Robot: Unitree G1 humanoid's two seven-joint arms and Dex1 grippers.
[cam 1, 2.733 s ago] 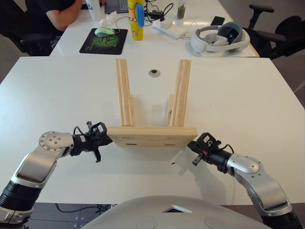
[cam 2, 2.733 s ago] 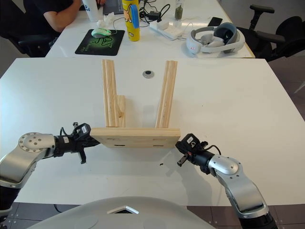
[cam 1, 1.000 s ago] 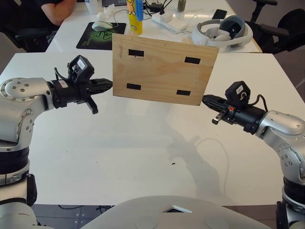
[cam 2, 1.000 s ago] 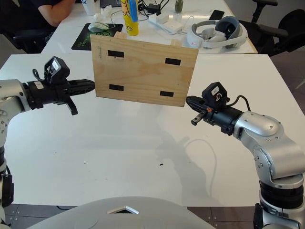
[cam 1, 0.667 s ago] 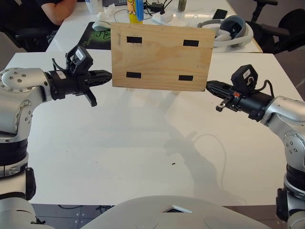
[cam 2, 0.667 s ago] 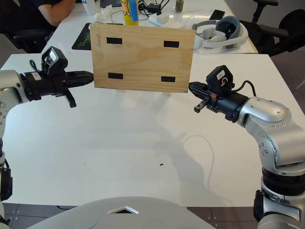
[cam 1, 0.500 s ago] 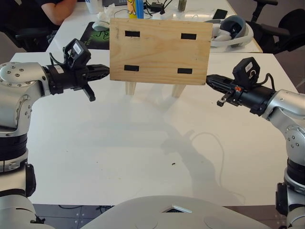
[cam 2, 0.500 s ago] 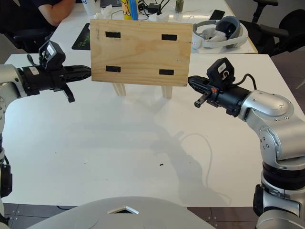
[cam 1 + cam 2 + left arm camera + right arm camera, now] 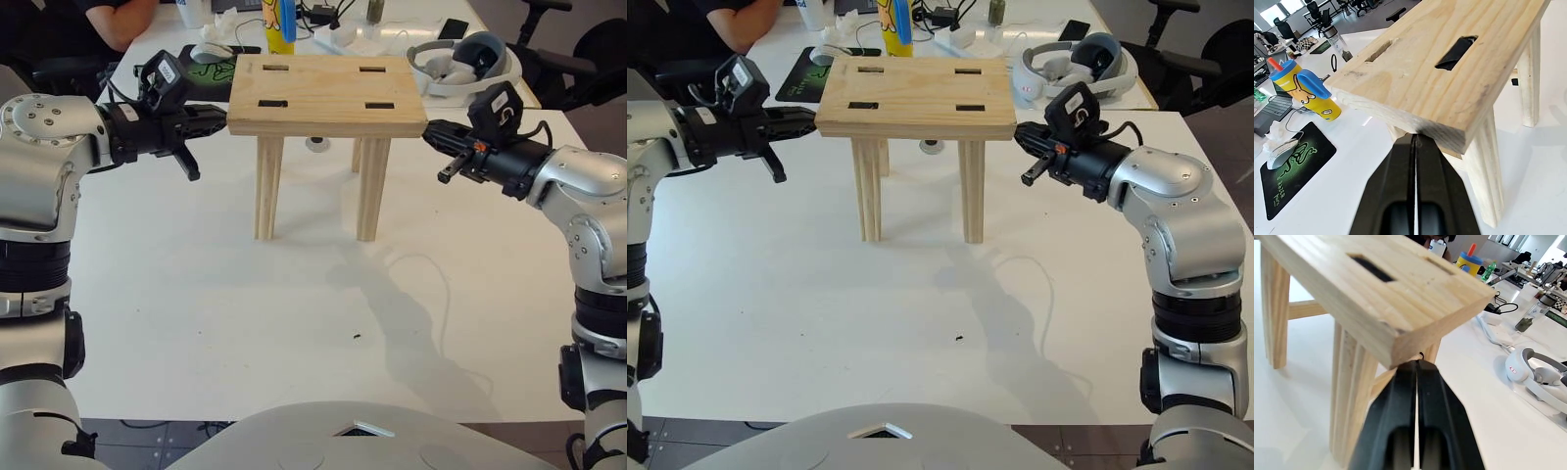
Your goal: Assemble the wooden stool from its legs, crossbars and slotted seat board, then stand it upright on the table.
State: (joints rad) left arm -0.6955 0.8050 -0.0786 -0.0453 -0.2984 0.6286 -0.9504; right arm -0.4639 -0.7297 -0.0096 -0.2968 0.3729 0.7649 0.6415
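The wooden stool stands upright on the white table, its slotted seat board (image 9: 328, 93) level on top and its legs (image 9: 266, 186) reaching down to the tabletop. A crossbar (image 9: 1303, 308) joins the legs under the seat. My left gripper (image 9: 220, 116) is shut, its tip pressed against the seat's left end just below the top face. My right gripper (image 9: 431, 130) is also shut and presses against the seat's right end. In the wrist views each pair of fingers (image 9: 1414, 161) (image 9: 1417, 396) meets in a closed point under the board's edge.
Behind the stool lies a second table with a yellow cup (image 9: 281, 15), a black mouse pad (image 9: 211, 70), a headset (image 9: 460, 69) and cables. A cable grommet (image 9: 315, 144) sits in the table behind the legs. A dark speck (image 9: 357, 338) lies on the near tabletop.
The stool was lifted between both grippers, tipped from seat-facing-me to level, and now stands with its legs on the table. Both arms moved away from me with it.
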